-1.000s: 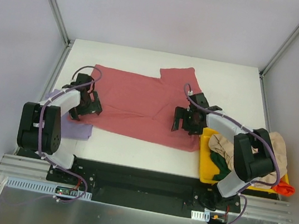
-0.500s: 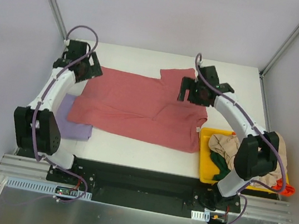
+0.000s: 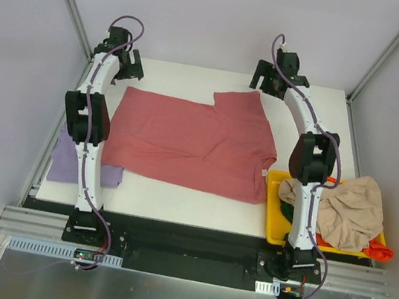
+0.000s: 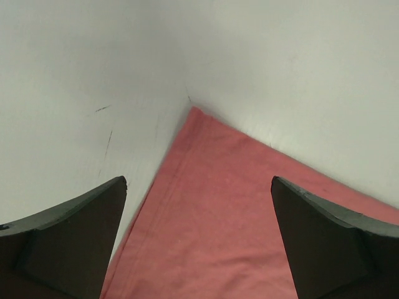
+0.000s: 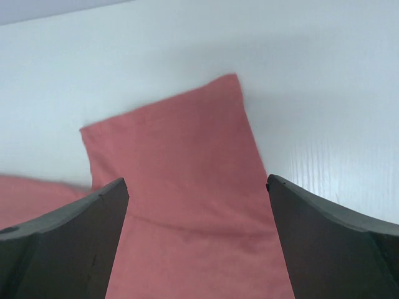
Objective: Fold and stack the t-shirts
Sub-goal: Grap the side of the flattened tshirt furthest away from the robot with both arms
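Pink-red t-shirt (image 3: 185, 144) lies lengthwise left-right.

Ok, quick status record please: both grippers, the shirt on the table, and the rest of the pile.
left gripper: open, empty, facing the far left corner of the pink-red shirt
right gripper: open, empty, facing its far sleeve
pink-red shirt: spread flat, near side folded in
lavender shirt: flat, table's near left
yellow bin: near right, holds crumpled beige shirt
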Tool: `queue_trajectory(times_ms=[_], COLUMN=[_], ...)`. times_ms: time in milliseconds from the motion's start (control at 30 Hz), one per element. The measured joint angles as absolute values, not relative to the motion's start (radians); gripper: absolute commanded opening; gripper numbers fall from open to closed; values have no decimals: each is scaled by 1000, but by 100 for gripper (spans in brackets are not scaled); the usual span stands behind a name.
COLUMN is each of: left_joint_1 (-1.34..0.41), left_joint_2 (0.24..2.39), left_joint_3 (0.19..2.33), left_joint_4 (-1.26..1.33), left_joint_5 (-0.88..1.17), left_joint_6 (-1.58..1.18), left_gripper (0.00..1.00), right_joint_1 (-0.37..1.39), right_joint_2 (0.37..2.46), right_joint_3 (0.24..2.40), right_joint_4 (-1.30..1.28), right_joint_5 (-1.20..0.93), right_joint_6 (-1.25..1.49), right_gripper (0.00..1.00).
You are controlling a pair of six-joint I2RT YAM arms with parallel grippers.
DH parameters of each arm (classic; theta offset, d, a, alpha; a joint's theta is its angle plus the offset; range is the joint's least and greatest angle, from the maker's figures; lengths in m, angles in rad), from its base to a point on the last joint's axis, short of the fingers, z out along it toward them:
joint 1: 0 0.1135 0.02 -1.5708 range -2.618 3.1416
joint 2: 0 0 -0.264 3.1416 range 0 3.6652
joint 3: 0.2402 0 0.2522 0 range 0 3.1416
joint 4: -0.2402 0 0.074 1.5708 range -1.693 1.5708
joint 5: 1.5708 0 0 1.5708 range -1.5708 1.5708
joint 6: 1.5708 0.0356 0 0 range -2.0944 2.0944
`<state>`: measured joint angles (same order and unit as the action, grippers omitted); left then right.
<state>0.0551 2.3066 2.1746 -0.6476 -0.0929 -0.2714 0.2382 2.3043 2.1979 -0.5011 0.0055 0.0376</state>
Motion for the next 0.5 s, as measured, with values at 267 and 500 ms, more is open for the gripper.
queue_trajectory(times_ms=[267, 500], left_joint_1=[76, 80], left_joint_2=[2535, 2585], left_joint_3=[2397, 2401], left_joint_4=[-678, -676], left_joint_5=[-58, -25], left_joint_6=[-342, -424], left_gripper=[89, 88], right_joint_1=[208, 180], right_joint_2=[2524, 2630], right_joint_3=[2327, 2372], right_joint_4=[-355, -293], right_joint_5=[-9, -32], right_joint_6=[165, 322], right_gripper=[96, 96])
